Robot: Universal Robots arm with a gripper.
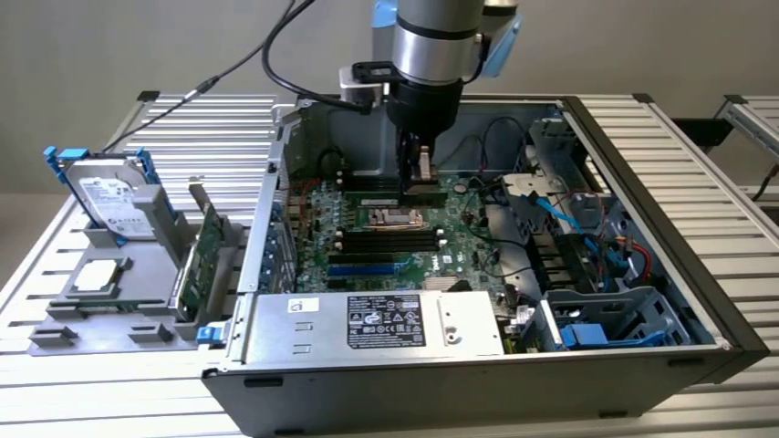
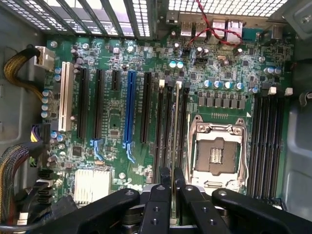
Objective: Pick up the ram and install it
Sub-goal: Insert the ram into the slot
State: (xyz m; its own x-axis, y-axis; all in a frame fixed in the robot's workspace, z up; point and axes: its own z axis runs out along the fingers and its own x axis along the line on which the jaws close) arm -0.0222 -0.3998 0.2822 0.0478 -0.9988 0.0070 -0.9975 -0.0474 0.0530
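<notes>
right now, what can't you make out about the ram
Faces of the ram: wrist view, seen edge-on.
Its gripped end: wrist view, covered by the jaws shut on it.
Whether it touches the slots: exterior view, too small.

So the arm (image 1: 429, 36) hung straight down from the top of the exterior view, pretty much vertical, with the silver wrist section up high and the black part right under it. The claw (image 1: 420, 181) pointed straight down too, no tilt that I could spot. In the wrist view its two black fingers (image 2: 164, 187) sat nearly together with just a thin slot between them, pinching the ram (image 2: 176, 122) edge-on.
</notes>
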